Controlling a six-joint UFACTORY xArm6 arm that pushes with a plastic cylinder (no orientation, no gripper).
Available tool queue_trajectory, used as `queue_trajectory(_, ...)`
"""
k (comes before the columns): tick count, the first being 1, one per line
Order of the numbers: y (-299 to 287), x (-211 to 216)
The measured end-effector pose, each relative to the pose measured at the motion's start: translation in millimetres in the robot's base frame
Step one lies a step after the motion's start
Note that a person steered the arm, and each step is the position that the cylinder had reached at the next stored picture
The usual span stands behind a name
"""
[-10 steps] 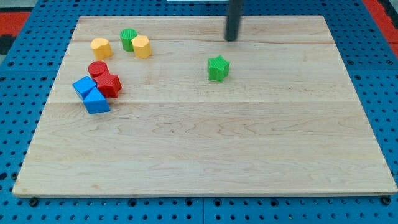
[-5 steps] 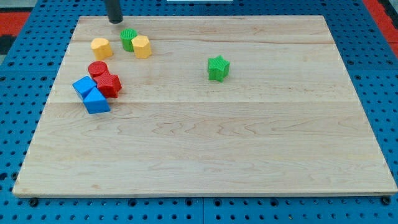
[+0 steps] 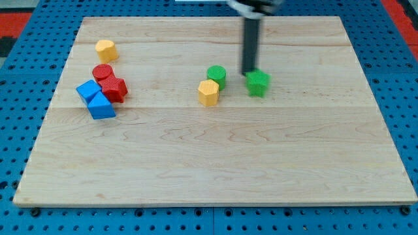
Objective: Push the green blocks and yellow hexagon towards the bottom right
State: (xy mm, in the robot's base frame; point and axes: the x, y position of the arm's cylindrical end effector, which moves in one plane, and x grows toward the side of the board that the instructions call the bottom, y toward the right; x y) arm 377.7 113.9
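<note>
So the wooden counter (image 3: 215,156) takes up nearly the whole view, sitting on a blue pegboard (image 3: 19,130). Most of its near half is just bare wood.

The dark rod (image 3: 250,42) comes down from the far edge, a bit right of centre, and my tip (image 3: 249,72) sits at the far-left corner of the green star block (image 3: 258,83), touching it or as good as. There's no claw on this arm, just the rod, so nothing to call open or closed.

Left of the star, with a small gap, is the green cylinder (image 3: 216,76), and the yellow hexagon (image 3: 208,93) is pressed against its near-left side. All three sit around the middle of the counter, slightly on the far side.

Over on the left is a tight clump: a red cylinder (image 3: 102,72) farthest, a red star-ish block (image 3: 115,88) just right and nearer, a blue cube (image 3: 87,89) and a blue wedge-looking block (image 3: 101,106) nearest. A second yellow block (image 3: 106,49) sits alone, farther back.
</note>
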Motion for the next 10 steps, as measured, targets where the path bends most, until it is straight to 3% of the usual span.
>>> queue_trajectory(1,35.2,26.7)
queue_trajectory(2,28.0,16.9)
queue_trajectory(3,-36.2,-37.7)
queue_trajectory(7,-374.0,-183.5)
queue_trajectory(8,-398.5,-186.8)
queue_trajectory(9,-365.0,-123.8)
queue_trajectory(10,-343.7,-102.9)
